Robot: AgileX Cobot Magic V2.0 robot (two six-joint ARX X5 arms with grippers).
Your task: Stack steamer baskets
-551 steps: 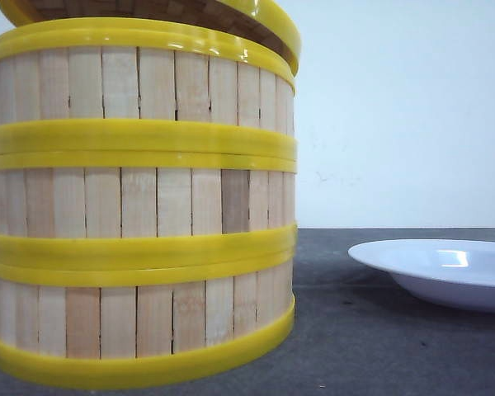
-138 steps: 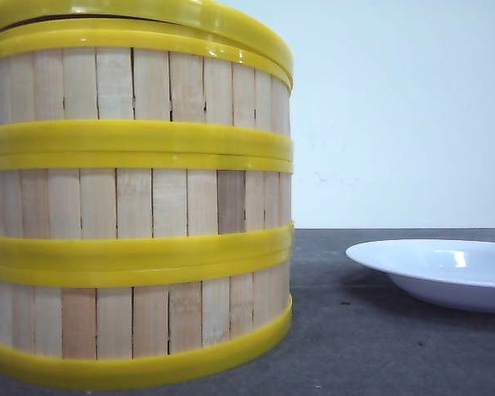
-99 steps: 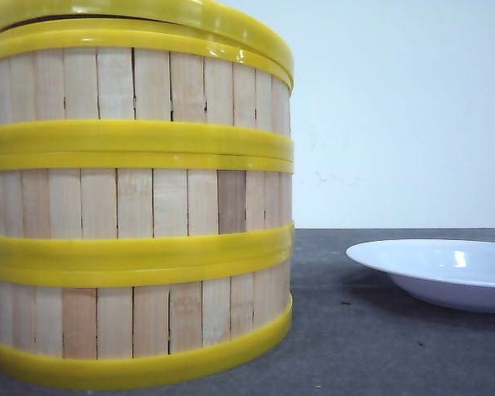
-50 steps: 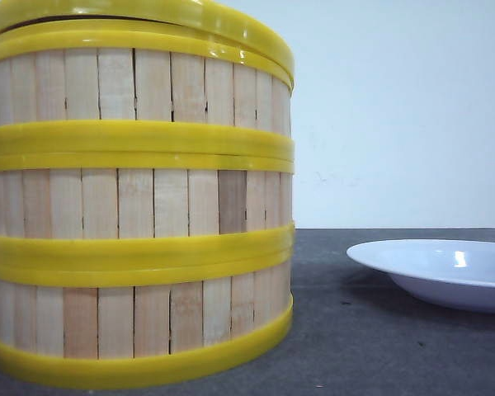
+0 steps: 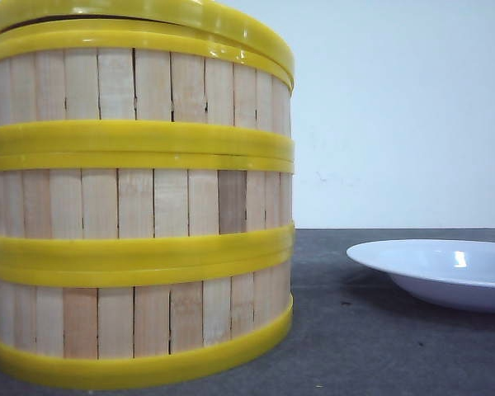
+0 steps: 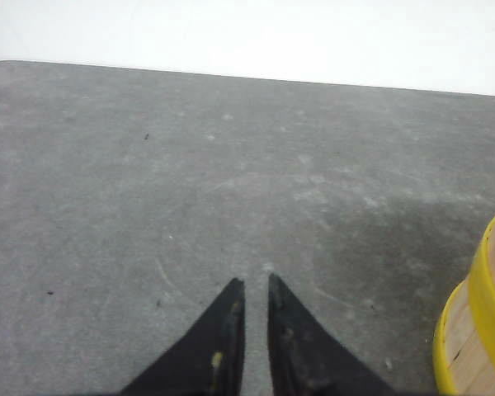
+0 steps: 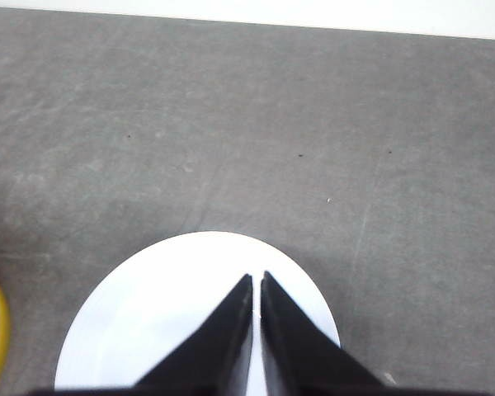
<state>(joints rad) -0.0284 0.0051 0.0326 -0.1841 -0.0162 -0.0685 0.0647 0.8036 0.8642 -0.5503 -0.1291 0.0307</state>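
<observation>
Room: plain pale wall (image 5: 396, 107) behind, w/ a few faint scuffs; it meets the table along a straight edge. Table (image 5: 355, 355) is dark grey w/ a matte, slightly mottled top, showing light scratches and small specks in both wrist views.

Baskets (image 5: 140, 206): three stacked in one column on the table, front-left, close to the front cam so the stack fills the left half of that view. Pale upright slats, thick yellow rims touching at each joint. Lid (image 5: 190, 16) sits on top, only its yellow rim seen, slightly tilted w/ a dark gap at the left side. Edge of the stack also shows in the left wrist view.

Plate (image 5: 445, 272): white, shallow, on the table to the right of the stack, well apart from it, partly cut by the frame edge.

Left gripper (image 6: 254, 285): fingers nearly together, only a thin slit between tips, holding nothing, above bare table beside the stack.

Right gripper (image 7: 256, 279): fingers likewise pressed nearly together, nothing held, tips over the plate.
</observation>
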